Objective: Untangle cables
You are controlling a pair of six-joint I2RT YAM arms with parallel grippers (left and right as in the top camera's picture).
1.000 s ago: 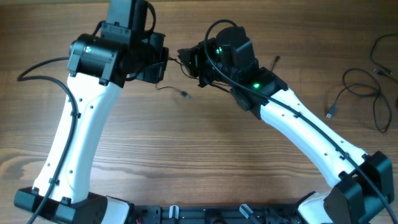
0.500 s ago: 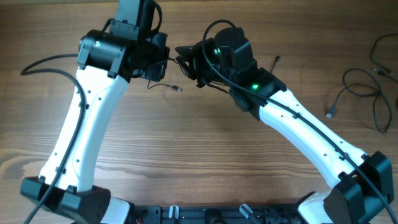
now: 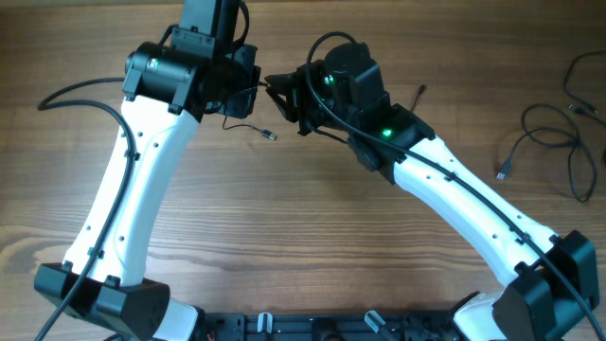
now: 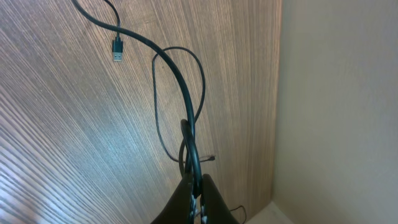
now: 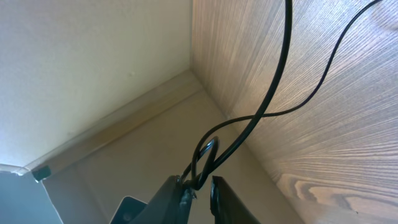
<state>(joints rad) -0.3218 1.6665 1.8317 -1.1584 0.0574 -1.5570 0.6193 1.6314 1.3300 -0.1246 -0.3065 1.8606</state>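
Against the overhead frame of one second ago, we find the left arm swung up and to the right, its white link now slightly more tilted. The left gripper (image 3: pixel 250 87) has closed in on the right gripper (image 3: pixel 276 87), and the two now stand just beside each other above the far part of the wooden table (image 3: pixel 312 237). The plug end (image 3: pixel 268 134) hanging below them has shifted up and to the left. The right arm shows no change of pose we can detect. The loose cables (image 3: pixel 552 142) near the table's right edge lie as they did, well apart from both arms.

The held cable (image 4: pixel 185 93) is a thin, black cord. In the left wrist view it curves down from the top of the frame and runs straight into the left gripper (image 4: pixel 194 186), whose fingers are pressed together on it. A thinner loop of the same colour hangs beside it, and a small dark plug (image 4: pixel 117 50) sits further up against the wood.

In the right wrist view the cord (image 5: pixel 283 56) drops from the upper right and forms a small tight loop at the right gripper (image 5: pixel 198 185). Those fingers are nearly closed, with the loop caught between their tips. A second strand crosses it just above the loop.
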